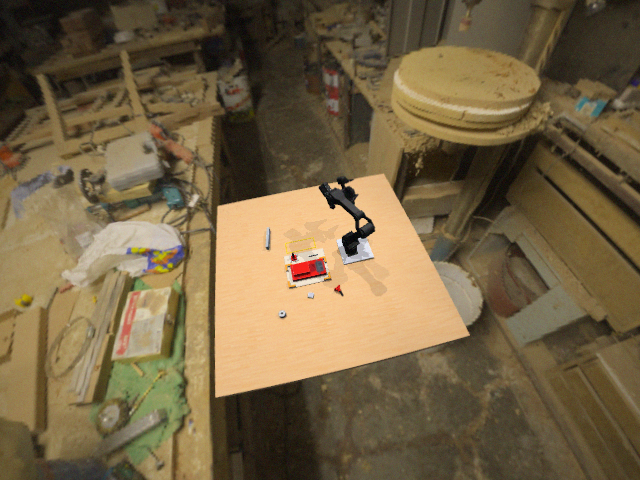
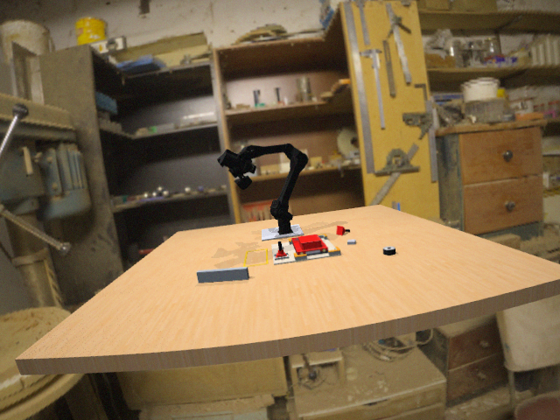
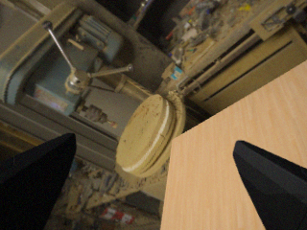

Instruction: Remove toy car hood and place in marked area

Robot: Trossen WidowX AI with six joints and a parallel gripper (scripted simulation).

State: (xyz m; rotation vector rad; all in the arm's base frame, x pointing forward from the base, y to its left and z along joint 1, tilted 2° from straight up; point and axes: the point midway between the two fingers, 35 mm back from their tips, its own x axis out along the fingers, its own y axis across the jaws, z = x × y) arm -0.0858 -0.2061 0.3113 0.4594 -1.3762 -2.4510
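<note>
The toy car (image 1: 302, 270) (image 2: 296, 245) has a red body on a white base with orange corners. A raised red block on the body (image 2: 311, 242) looks like the hood, still on the car, though the views are too small to tell its edges. The marked area (image 1: 286, 246) (image 2: 245, 258) is a yellow outline on the table beside the car, with nothing inside it. My gripper (image 1: 333, 184) (image 2: 231, 172) (image 3: 157, 144) is open and empty, high above the table and well away from the car. Its two black fingers stand wide apart in the wrist view.
A grey bar (image 1: 267, 238) (image 2: 222, 275) stands beyond the marked area. A red piece with a black pin (image 1: 293, 256) (image 2: 281, 253) stands at the car's end. A similar piece (image 1: 338, 289) (image 2: 339, 230), a small grey block (image 1: 310, 295) (image 2: 351, 241) and a wheel (image 1: 281, 314) (image 2: 388, 250) lie around.
</note>
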